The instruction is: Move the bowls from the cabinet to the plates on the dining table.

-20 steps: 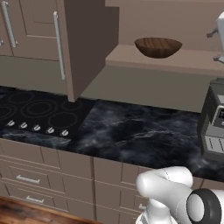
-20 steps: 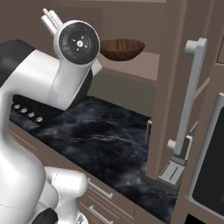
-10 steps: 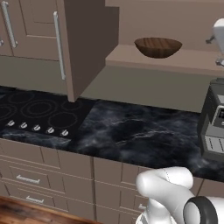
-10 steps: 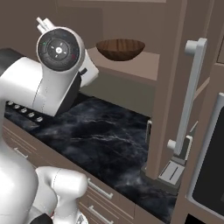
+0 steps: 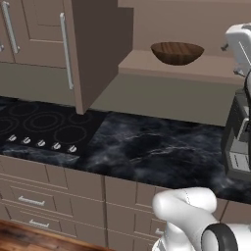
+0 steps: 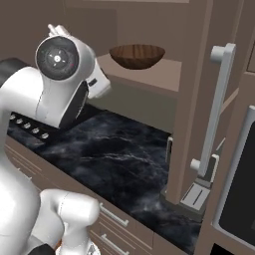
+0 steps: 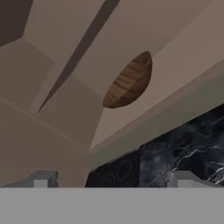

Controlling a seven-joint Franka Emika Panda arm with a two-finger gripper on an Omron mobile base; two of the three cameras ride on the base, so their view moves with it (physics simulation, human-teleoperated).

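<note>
The wooden bowl stands upright on the bottom shelf of the open cabinet, above the black marble desk. In the right base view the same bowl sits near the front edge of the shelf, with the cabinet door swung open to the right. The end effector has its fingers spread wide and holds nothing; it is well apart from the bowl. The cooktop lies on the desk to the left.
</note>
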